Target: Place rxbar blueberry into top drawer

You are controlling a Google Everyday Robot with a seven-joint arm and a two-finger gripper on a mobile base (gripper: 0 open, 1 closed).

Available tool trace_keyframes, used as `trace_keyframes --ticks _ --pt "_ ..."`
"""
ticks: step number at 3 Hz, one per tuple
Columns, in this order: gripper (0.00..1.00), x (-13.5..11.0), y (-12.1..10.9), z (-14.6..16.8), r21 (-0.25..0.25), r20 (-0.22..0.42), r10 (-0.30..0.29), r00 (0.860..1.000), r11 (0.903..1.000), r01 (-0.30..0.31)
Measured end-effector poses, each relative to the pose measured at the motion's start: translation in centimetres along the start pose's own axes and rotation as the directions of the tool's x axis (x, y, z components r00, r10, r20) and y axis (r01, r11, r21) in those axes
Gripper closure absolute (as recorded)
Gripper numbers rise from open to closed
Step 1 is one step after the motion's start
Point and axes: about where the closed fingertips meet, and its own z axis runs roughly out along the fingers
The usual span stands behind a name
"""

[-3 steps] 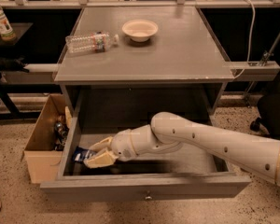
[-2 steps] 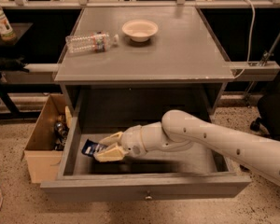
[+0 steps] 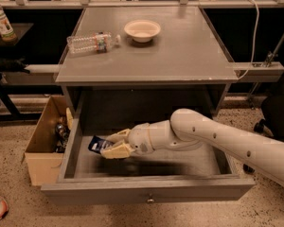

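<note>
The top drawer (image 3: 146,187) stands pulled open under the grey table, with its round knob (image 3: 150,200) on the front panel. My gripper (image 3: 112,144) reaches in from the right and sits over the drawer's left part. Its tan fingers (image 3: 114,151) are opening around the rxbar blueberry (image 3: 97,145), a dark blue bar with white lettering that sticks out to the left of the fingers. The bar is a little above the drawer floor, near the left wall.
A clear plastic water bottle (image 3: 91,42) lies on the table top (image 3: 180,56) beside a white bowl (image 3: 142,30). A tan cardboard box (image 3: 43,148) with items stands on the floor left of the drawer. Another bottle (image 3: 1,22) stands far left.
My gripper has moved with the bar a little to the right and up inside the drawer, away from the front left corner. The drawer has not moved.
</note>
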Motion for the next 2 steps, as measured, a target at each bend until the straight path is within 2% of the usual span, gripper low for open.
trace_keyframes --ticks 1,2 --pt "0.23 -0.1 0.0 -0.2 0.001 0.009 -0.001 1.0 1.0 0.001" --pt "0.0 -1.1 -0.1 -2.3 0.002 0.09 -0.015 0.996 0.9999 0.015"
